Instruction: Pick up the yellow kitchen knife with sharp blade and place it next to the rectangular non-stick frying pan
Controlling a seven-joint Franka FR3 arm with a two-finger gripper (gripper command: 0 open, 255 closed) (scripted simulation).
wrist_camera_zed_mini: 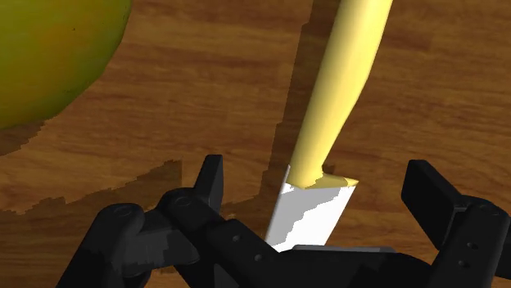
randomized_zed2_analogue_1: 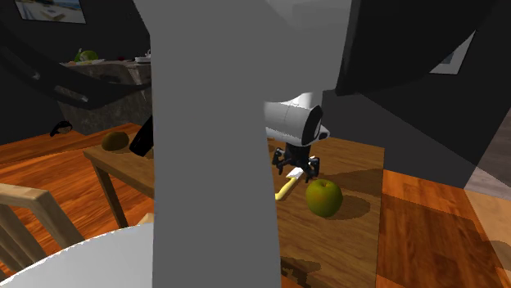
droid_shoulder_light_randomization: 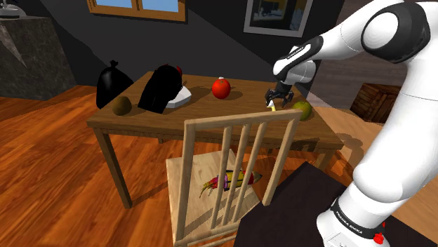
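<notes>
Starting at the shoulder view's left, the black shape I take for the frying pan stands toward the tabletop's left end. It is well apart from the yellow-handled knife, which lies flat near the right edge, just beside a green apple. My gripper hangs released, fingers apart either side of the white blade, touching nothing. I judge the knife light, stiff and slick, so the handle gives the safer hold, not the thin blade

green apple just beside knife, chair nearby
</notes>
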